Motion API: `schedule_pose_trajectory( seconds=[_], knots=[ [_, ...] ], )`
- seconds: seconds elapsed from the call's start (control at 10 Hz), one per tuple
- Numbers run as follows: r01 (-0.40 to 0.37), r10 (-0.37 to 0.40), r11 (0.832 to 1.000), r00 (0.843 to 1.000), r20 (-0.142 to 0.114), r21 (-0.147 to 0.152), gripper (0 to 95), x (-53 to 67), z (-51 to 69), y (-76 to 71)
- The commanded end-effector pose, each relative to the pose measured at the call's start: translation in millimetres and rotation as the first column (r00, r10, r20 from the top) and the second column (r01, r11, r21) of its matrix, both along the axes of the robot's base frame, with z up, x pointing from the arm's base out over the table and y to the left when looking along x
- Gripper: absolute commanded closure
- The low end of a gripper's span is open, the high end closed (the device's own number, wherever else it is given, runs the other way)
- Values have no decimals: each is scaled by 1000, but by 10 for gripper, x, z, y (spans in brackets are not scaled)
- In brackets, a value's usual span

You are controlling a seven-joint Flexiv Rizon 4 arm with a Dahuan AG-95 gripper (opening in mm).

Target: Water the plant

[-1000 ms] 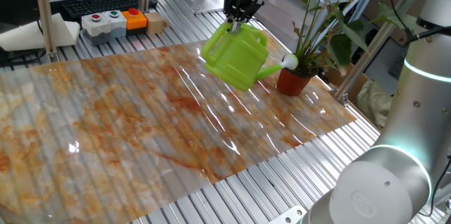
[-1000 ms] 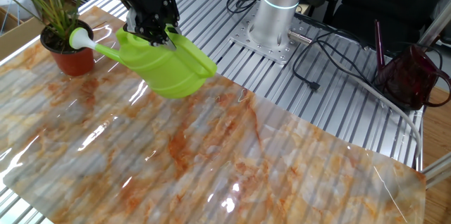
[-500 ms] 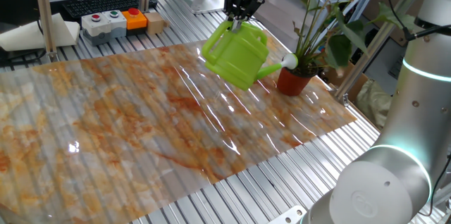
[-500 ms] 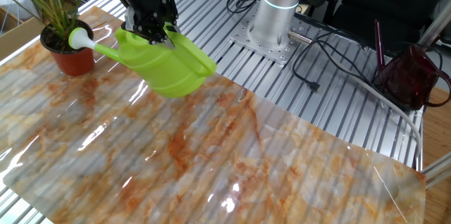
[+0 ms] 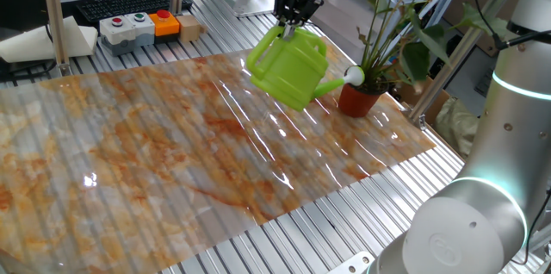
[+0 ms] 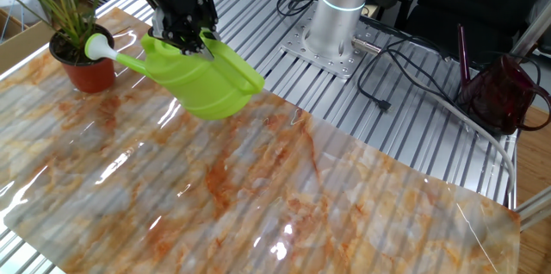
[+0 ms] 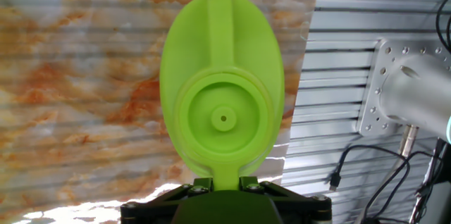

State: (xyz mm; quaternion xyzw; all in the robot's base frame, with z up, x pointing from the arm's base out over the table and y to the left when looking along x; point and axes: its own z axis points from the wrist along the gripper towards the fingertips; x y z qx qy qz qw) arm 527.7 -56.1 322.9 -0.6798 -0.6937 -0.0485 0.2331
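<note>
Almost nothing has moved since a second ago: the lime-green watering can point(image 5: 288, 69) hangs at the same height and the same tipped angle, and its white rose point(image 6: 97, 46) has not come any closer to the pot.

The claw point(image 6: 185, 43) is clamped on the handle at the top of the can; in the hand view the two fingers point(image 7: 194, 185) press the green handle strip from both sides, with the round filling opening of the can point(image 7: 223, 118) straight ahead of the claw. The can is held clear above the marble-patterned table point(image 5: 172, 145), tipped forward toward the plant, so that the spout points outward.

The plant point(image 5: 387, 33), in its small terracotta pot point(image 6: 83, 67), stands in front of the claw, out along the line of the spout, and lower than the claw. The long axis of the can, from handle to rose, runs directly toward the pot. The rose is just beside the pot rim, near the base of the stems, but I cannot tell whether it is already over the soil. No water is visible coming from the rose.

I judge that the can is held in a pouring pose at the pot. The next move depends on this one line: the tipped can must stay held with its rose at the pot.
</note>
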Motion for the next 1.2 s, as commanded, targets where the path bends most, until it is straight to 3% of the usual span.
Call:
schedule_pose_trajectory(
  seconds=[0.1,0.5,1.2],
  knots=[
    [-22,22,1000,1000,12,-12,950,7,11,-3],
    [0,0,1000,1000,4,0,950,1,15,6],
    [-13,13,1000,1000,2,-12,950,3,14,2]
  ],
)
